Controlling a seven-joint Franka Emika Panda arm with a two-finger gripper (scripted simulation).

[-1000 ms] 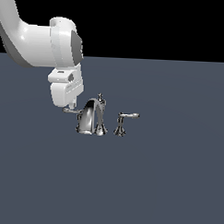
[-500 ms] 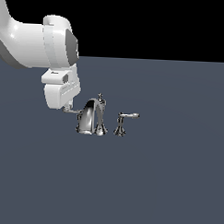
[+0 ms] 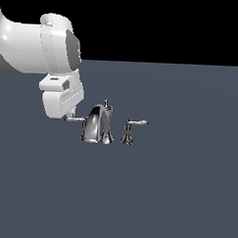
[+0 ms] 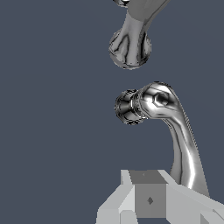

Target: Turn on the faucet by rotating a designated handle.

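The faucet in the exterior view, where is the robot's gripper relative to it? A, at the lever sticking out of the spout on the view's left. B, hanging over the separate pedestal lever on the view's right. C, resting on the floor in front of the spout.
A: the gripper sits at the handle projecting from the faucet spout toward the exterior view's left, away from the pedestal lever.

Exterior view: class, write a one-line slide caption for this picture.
Panda arm's hand at the tip of the handle beside the chrome faucet on a grey floor.
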